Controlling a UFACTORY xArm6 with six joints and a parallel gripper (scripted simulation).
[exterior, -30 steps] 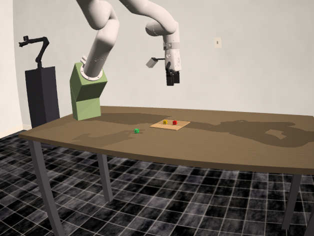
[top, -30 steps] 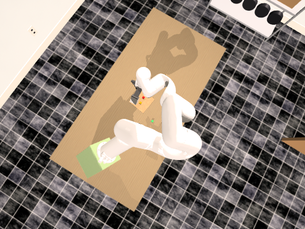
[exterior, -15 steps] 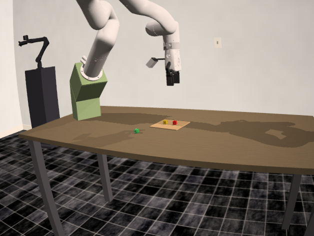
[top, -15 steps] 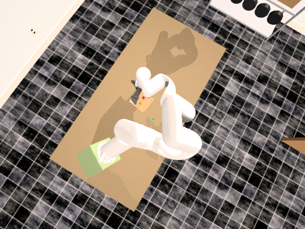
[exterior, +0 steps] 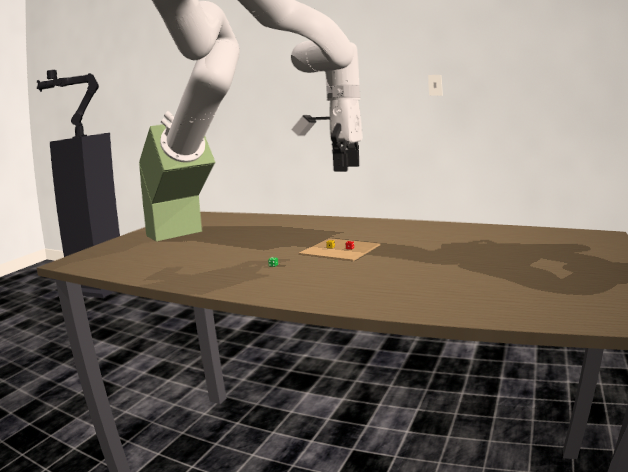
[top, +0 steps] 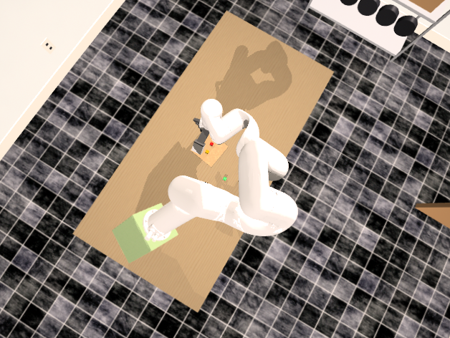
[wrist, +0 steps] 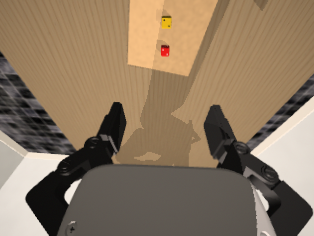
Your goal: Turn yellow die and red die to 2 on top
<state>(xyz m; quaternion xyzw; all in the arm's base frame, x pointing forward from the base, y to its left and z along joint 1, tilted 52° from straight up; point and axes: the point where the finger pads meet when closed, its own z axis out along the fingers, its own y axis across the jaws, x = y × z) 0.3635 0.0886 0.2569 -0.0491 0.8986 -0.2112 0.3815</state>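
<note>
My fingers are spread fully wide, holding and touching nothing, high above the counter [exterior: 456, 304]. The yellow die [wrist: 166, 22] and red die [wrist: 164, 50] sit apart on the mat [wrist: 145, 45] mid-counter. Only the top and exterior views show the green die [exterior: 273, 261], off the mat toward the counter's front edge.

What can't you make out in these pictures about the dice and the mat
- Top faces of the yellow die, red die and green die: too small in every view to count pips.
- Mat: partly hidden by the arm in the top view.
- Green die: outside the wrist view.
</note>
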